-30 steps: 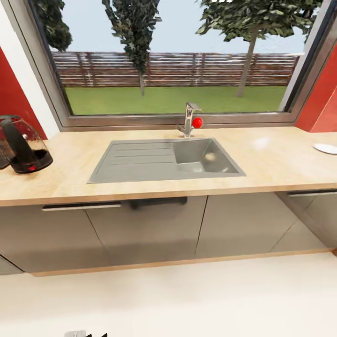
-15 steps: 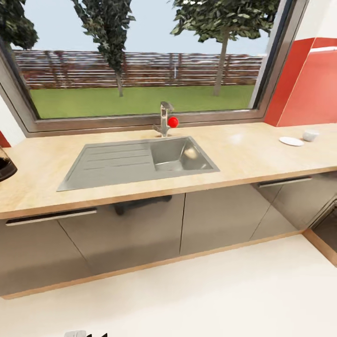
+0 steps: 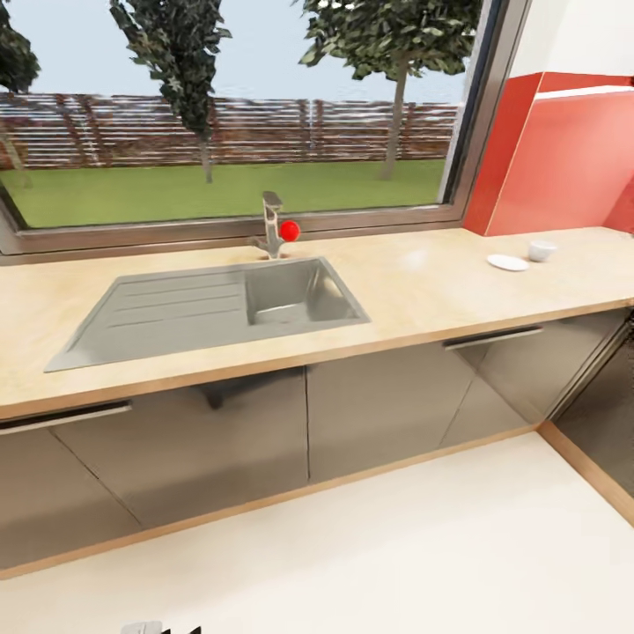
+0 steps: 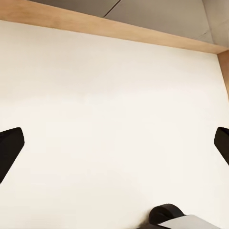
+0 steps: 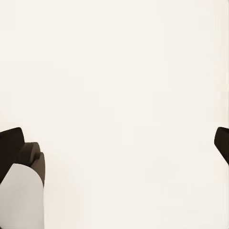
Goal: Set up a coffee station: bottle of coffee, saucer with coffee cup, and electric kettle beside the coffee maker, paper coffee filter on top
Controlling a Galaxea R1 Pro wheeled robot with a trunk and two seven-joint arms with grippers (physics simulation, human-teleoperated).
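Pans right along the desk over the last second (whole head view shifting, so just the camera turning, not stuff sliding around). Drops the electric kettle off the left edge and pulls the sink and its red-knobbed tap over to the left. Brings the saucer properly into frame, plus the coffee cup just beside it, on the desk and not on the saucer yet.

Looks like a turn toward those two, so probably going for the cup-and-saucer part of the job next. Still means carrying both back toward wherever the coffee maker sits, judging by the task.

Hands: left hand spread wide open, nothing between the fingers, pointing down at pale floor with the cabinet base strip ahead of it. Right hand same deal, wide open, gripping nothing, plain floor under it.

Puts saucer and cup up above and well off to the right of the right hand, way out of reach for now. Needs more driving or turning before any grab, I'd guess.
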